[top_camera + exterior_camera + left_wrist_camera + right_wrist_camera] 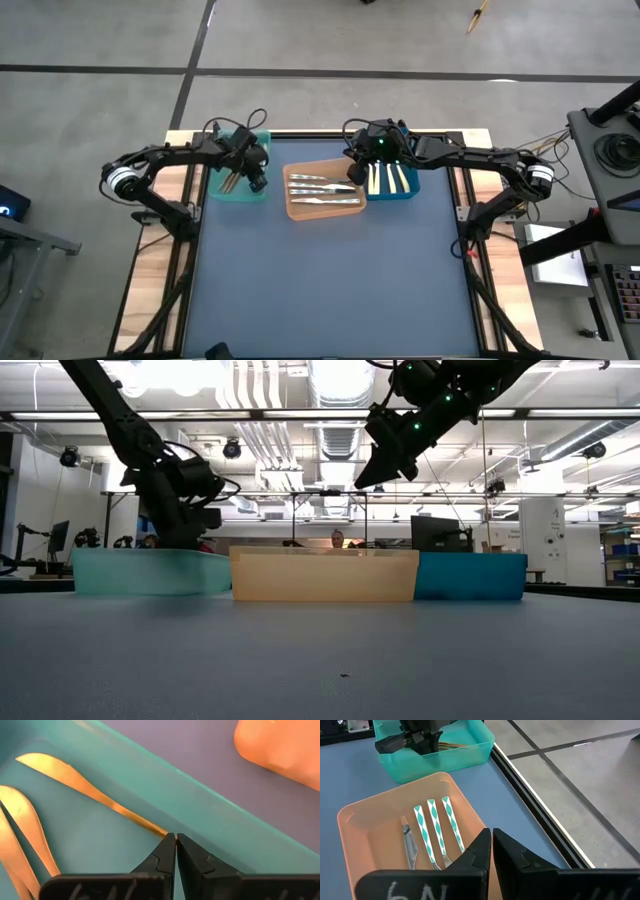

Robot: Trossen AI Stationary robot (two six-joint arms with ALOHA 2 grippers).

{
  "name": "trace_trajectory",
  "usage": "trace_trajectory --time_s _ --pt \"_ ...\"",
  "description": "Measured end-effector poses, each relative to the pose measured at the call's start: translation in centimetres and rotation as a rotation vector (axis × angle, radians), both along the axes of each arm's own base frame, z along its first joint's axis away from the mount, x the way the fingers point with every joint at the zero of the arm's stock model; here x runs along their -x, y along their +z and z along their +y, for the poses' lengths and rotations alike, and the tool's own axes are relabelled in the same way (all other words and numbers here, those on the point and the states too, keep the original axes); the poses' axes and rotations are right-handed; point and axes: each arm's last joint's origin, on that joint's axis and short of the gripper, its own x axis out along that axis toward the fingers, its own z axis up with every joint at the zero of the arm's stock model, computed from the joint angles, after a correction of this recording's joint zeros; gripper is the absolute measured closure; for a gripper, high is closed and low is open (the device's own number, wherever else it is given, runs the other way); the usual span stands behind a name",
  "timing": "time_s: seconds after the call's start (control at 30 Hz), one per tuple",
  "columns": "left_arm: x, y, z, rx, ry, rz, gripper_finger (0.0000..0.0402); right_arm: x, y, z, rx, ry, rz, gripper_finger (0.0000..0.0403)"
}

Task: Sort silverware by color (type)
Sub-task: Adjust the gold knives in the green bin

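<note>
Bare blue tabletop point(330, 290) is filling the foreground as three bins are sitting in a row at the far edge. At left, the left gripper point(175, 842) is dipping into the teal bin point(240, 190), its fingers closed on the handle end of a gold knife; other gold silverware point(90, 790) is lying flat beside its tips, long axes running roughly along the bin toward the near wall. In the middle, the orange bin point(380, 820) is holding silver pieces with striped handles point(432, 832), lying side by side crosswise, just left of the right gripper point(490, 842). That gripper is hovering shut and empty above the seam between the orange bin and the blue bin point(395, 185), where cream-handled pieces point(388, 178) are lying parallel, pointing front to back. Judging by this, sorting is looking nearly finished.
</note>
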Motion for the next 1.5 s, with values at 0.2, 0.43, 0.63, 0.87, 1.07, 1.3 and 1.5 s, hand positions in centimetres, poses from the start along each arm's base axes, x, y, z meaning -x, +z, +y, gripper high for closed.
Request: trace_trajectory --time_s 0.2,0.43,0.63,0.87,1.07,1.3,1.5 --pt "0.2 -0.1 0.0 -0.019 0.07 0.032 0.0401 0.0 0.0 0.0 0.0 0.0 0.0 0.0394" --pt "0.4 0.4 0.1 -0.028 0.113 0.072 0.0401 0.0 0.0 0.0 0.0 0.0 0.0 0.0394" --pt "0.7 2.4 -0.2 -0.067 0.142 0.034 0.0401 0.0 0.0 0.0 -0.001 0.0 0.0 0.0394" --pt "1.2 4.4 -0.8 -0.011 0.365 -0.091 0.0401 0.0 0.0 0.0 0.018 0.013 0.009 0.0394" --pt "1.2 4.5 -1.0 0.074 0.536 -0.159 0.0401 0.1 -0.2 0.1 0.043 0.036 0.041 0.0394" --pt "0.5 3.8 -1.2 0.15 0.609 -0.145 0.0401 0.5 -0.9 0.2 0.064 0.075 0.133 0.0394" --pt "0.2 4.2 -0.9 0.174 0.672 -0.124 0.0401 0.9 -1.1 -0.2 0.096 0.096 0.179 0.0394"
